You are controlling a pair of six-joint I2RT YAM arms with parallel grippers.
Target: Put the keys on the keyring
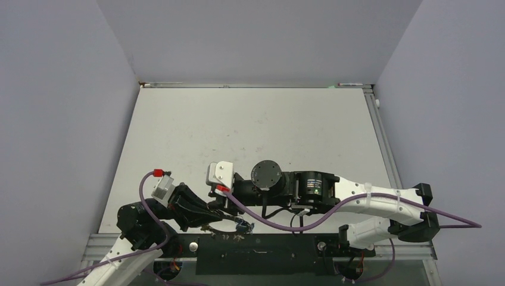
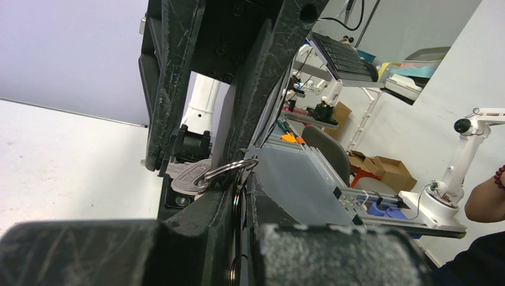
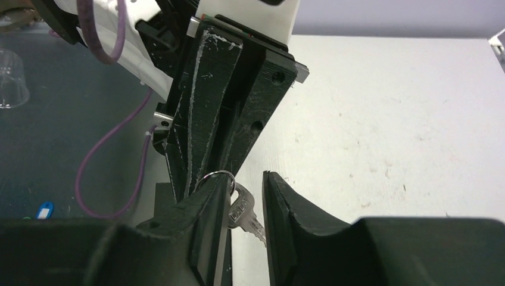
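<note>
My left gripper is shut on the keyring, a large thin ring held edge-on between its fingers at the table's near edge. A small loop on the ring's rim carries a plain silver key. My right gripper is open, and that silver key hangs between its fingers, close against the left one. From above, the right gripper meets the left gripper tip to tip. More keys, one with a blue tag, hang below the ring.
The white table stretches away behind both grippers. The dark front rail lies just under the keys. In the right wrist view, a clear cup and a small blue tag sit on the dark surface at left.
</note>
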